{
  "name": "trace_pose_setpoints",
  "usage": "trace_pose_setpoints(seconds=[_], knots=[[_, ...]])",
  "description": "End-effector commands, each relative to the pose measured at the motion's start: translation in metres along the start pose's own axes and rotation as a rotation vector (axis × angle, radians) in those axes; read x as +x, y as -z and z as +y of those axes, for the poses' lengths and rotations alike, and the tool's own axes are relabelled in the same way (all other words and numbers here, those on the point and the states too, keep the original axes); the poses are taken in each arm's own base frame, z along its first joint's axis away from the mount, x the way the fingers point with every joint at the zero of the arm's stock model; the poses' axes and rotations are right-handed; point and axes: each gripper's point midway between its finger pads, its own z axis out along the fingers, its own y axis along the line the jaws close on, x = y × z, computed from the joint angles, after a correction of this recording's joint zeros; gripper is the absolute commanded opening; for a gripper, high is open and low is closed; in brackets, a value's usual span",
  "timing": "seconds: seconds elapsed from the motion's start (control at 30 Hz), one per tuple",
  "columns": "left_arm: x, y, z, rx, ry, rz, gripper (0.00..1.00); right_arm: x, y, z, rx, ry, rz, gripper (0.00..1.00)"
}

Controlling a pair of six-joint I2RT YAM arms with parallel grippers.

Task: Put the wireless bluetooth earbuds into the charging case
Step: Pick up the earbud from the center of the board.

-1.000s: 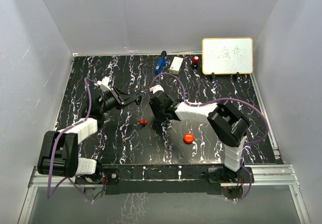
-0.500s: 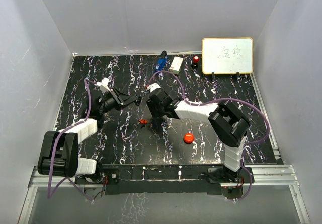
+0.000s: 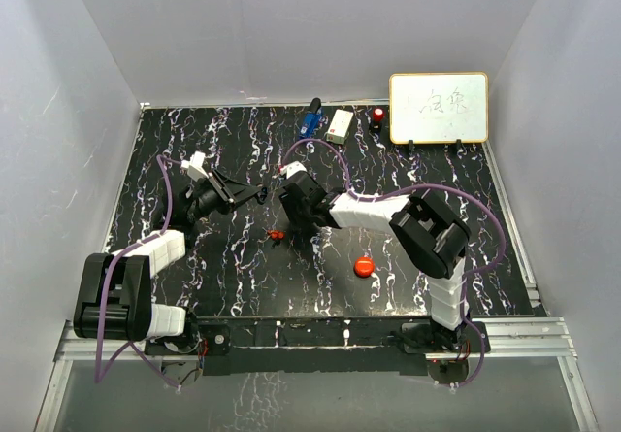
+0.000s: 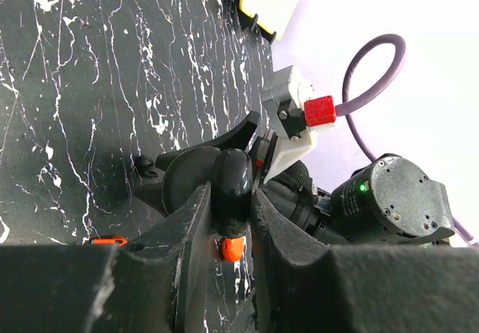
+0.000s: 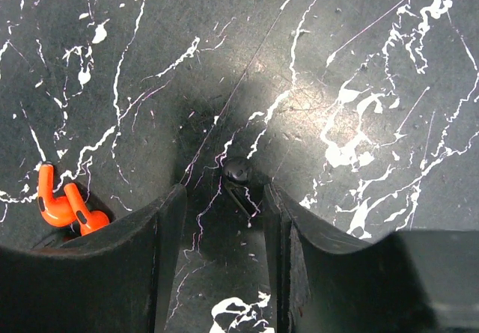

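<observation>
**Q:** Grippers, what state?
**A:** L gripper point(image 4: 230, 194) is clenched on a glossy black disc point(image 4: 233, 176), pinched edge-on btwn both fingers point(image 4: 191, 232). An orange bit shows just under the disc; can't tell what it is. R gripper point(image 5: 222, 194) is released, jaws apart, pointing down at the worktop point(image 5: 359, 63). The black bud point(image 5: 238, 170) lies btwn its fingertips and seems to touch neither.

**Q:** Other buds?
**A:** Two red buds are on the worktop, just outside one R finger and apart from it. From the top view they sit near both grippers.

**Q:** Room to move?
**A:** Bare marbled worktop runs to the near edge and to both sides. White walls point(image 3: 97, 53) on 3 sides stand well apart from both grippers. The grippers are close to each other, w/ the L one facing the R wrist.

**Q:** Anything in the way?
**A:** A red puck point(image 3: 364, 266) lies beside the R forearm, toward the near edge. Along the far edge are a blue item point(image 3: 310, 119), a white box point(image 3: 340, 124) and a whiteboard point(image 3: 439, 108), all well apart from the buds. Purple cables point(image 3: 170, 189) loop over both arms.
</observation>
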Motion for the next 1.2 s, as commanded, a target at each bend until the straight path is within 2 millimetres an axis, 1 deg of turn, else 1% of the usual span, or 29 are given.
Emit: trace_pose_setpoints(seconds=[0.0, 0.6, 1.17], knots=[[-0.003, 0.005, -0.013, 0.046, -0.027, -0.009, 0.00, -0.024, -0.004, 0.002, 0.007, -0.011, -0.066, 0.43], [-0.006, 0.007, -0.013, 0.052, -0.026, -0.013, 0.00, -0.017, -0.012, -0.002, 0.032, -0.014, -0.048, 0.36], [-0.007, 0.005, -0.012, 0.052, -0.027, -0.010, 0.00, -0.015, -0.015, -0.003, 0.046, -0.003, -0.031, 0.30]])
